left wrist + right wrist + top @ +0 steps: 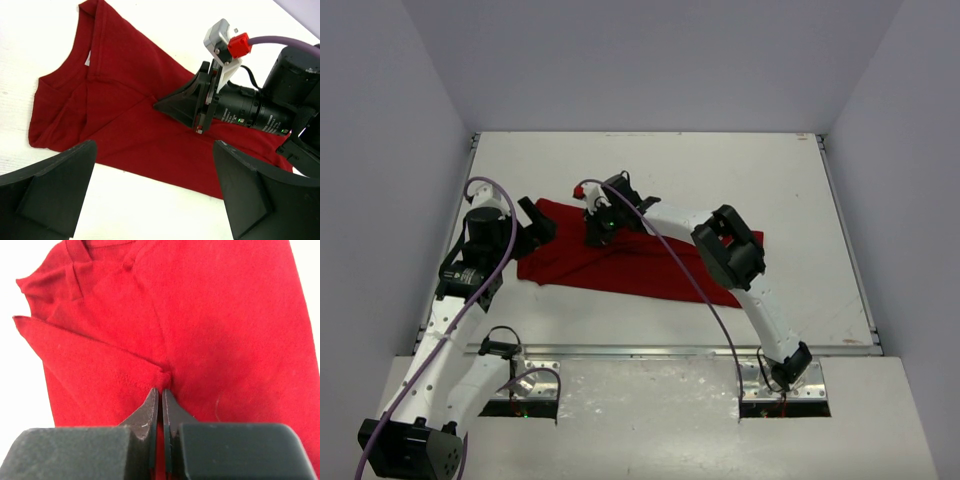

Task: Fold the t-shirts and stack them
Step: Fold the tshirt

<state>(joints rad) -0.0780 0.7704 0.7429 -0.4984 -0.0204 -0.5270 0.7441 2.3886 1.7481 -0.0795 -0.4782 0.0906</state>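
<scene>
The deep-red t-shirt (650, 268) lies partly folded and wrinkled on the white table, collar end to the left. It fills the right wrist view (225, 315) and shows in the left wrist view (125, 100). My right gripper (600, 232) is down on the shirt near its left end. Its jaws are shut on a small pinched ridge of red cloth (161, 390). It also shows from the side in the left wrist view (165, 106). My left gripper (538, 222) hovers at the shirt's left edge, wide open and empty (154, 155), over the hem and bare table.
The white table (800, 190) is walled by grey panels at the back and sides. A metal rail (670, 350) runs along the near edge above the arm bases. A purple cable (680, 265) crosses the shirt along the right arm.
</scene>
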